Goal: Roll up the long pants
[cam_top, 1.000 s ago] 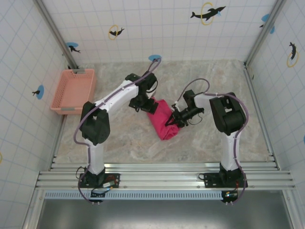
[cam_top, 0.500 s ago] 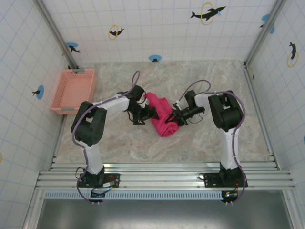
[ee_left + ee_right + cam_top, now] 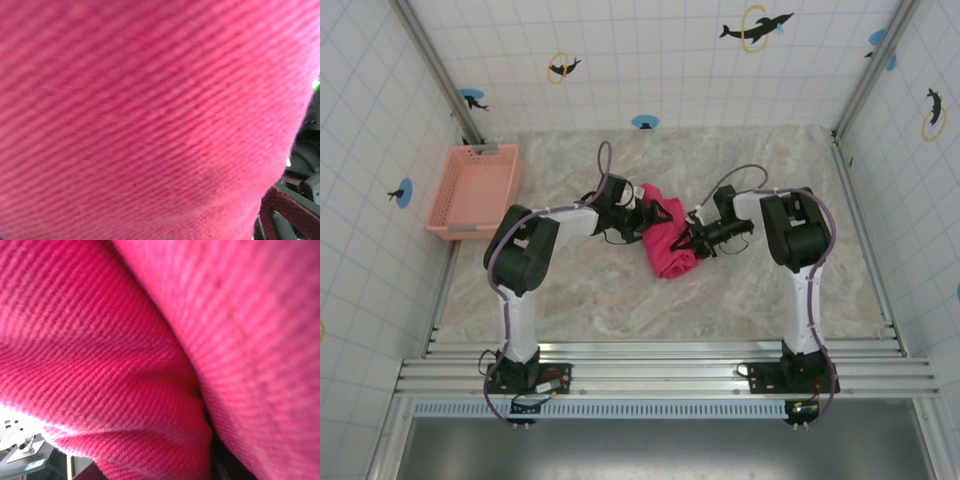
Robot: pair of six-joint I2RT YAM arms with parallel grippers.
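Note:
The long pants (image 3: pixel 665 245) lie as a compact bright pink-red bundle in the middle of the table. My left gripper (image 3: pixel 656 213) presses against the bundle's upper left side, its dark fingers spread apart. My right gripper (image 3: pixel 692 242) is pushed into the bundle's right edge, with its fingertips buried in the cloth. Ribbed pink cloth (image 3: pixel 150 115) lies right against the left wrist camera. A deep fold of the pants (image 3: pixel 195 390) runs across the right wrist view. One of my own fingers shows in the left wrist view.
A pale salmon-pink plastic basket (image 3: pixel 475 190) stands at the left wall, well away from the bundle. Tiled walls close the table on three sides. Bare marbled tabletop (image 3: pixel 620 300) lies between the bundle and the arm bases.
My left gripper has swung round to the bundle's upper left and turned to face right. The bundle has become more compact and shifted slightly. The right gripper has stayed at its right edge.

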